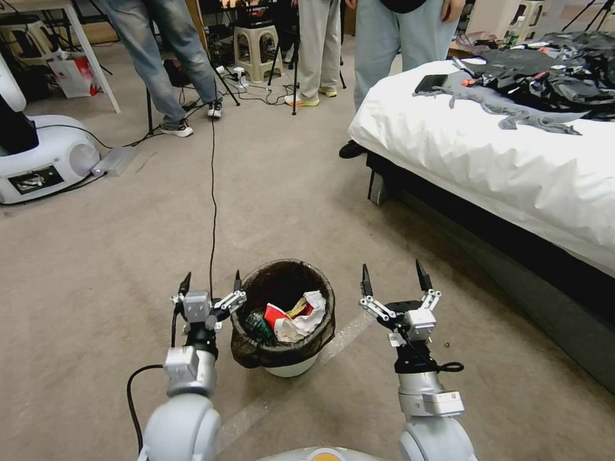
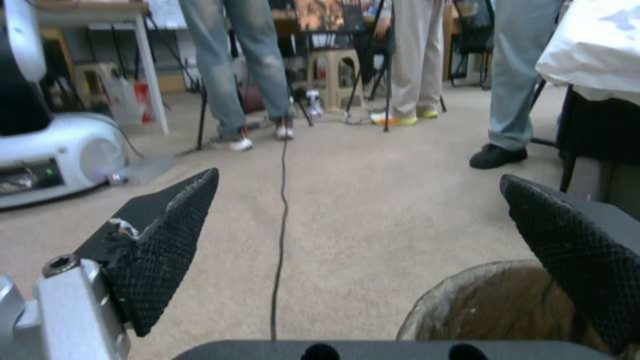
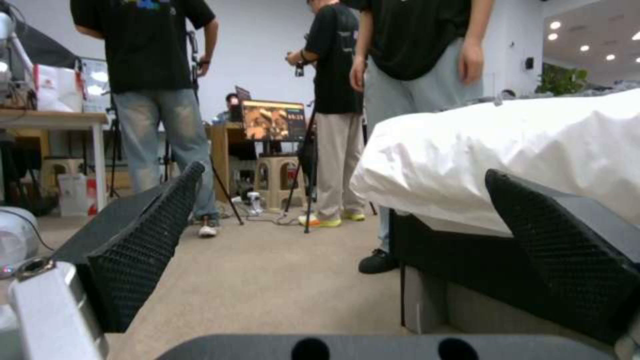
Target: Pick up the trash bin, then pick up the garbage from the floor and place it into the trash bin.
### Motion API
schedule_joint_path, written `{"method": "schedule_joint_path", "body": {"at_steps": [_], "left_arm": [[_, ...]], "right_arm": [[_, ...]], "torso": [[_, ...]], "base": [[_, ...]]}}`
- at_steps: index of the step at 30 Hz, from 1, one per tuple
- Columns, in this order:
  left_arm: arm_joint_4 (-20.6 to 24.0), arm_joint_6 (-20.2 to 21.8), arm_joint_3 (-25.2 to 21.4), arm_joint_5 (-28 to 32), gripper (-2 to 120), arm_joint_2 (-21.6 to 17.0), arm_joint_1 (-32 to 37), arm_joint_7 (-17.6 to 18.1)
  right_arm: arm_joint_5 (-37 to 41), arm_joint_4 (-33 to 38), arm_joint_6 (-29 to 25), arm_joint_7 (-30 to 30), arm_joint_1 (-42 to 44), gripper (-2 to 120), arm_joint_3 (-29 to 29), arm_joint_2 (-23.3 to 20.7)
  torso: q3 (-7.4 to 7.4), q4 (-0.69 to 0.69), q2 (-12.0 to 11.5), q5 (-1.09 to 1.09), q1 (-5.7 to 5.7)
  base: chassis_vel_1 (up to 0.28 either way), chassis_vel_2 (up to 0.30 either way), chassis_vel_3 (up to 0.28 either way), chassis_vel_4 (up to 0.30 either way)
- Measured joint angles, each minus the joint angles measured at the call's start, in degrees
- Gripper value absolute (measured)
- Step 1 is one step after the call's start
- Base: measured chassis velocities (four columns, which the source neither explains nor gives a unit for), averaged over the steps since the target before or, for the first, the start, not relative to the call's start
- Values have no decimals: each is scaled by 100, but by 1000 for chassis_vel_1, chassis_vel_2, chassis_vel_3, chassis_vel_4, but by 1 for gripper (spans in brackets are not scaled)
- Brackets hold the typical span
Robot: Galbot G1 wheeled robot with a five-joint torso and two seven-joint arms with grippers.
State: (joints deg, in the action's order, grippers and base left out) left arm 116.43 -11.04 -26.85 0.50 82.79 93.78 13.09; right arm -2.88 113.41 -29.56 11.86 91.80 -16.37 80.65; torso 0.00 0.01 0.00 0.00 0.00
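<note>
Standing on the floor between the spread left gripper (image 1: 211,283) and spread right gripper (image 1: 395,275), the trash bin (image 1: 282,318) already holds garbage (image 1: 293,318), so I judge a firm, level rim grasp is best.

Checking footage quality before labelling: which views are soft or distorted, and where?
Head view: sharp, with wide-angle bending at the edges; trash bin crisp. Left wrist view: near fingers sharp, the room behind soft. Right wrist view: soft, with ceiling lights glaring.

R gripper (image 3: 340,250) fingers wide apart over carpet (image 3: 267,285); white bed (image 3: 507,150) just beside, 3 people standing beyond.
</note>
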Motion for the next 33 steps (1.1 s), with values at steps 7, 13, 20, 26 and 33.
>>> {"method": "schedule_joint_path", "body": {"at_steps": [7,13,20,26,33], "left_arm": [[-279,-632,28,-271,100,31,195,118],[-297,-660,29,-286,100,36,199,136],[-297,-632,31,-271,100,37,191,140],[-297,-612,31,-259,100,36,188,142],[-297,-598,31,-252,100,34,186,145]], "right_arm": [[-92,-13,98,78,23,100,-18,40],[-102,-16,111,86,21,100,-19,43],[-104,-20,111,86,19,100,-19,43],[-104,-20,111,86,17,100,-17,42],[-104,-20,111,85,17,100,-16,41]], "torso": [[0,0,0,0,0],[0,-1,0,0,0],[0,-1,0,0,0],[0,-1,0,0,0],[0,-1,0,0,0]], "base": [[0,0,0,0],[0,0,0,0],[0,0,0,0],[0,0,0,0],[0,0,0,0]]}}
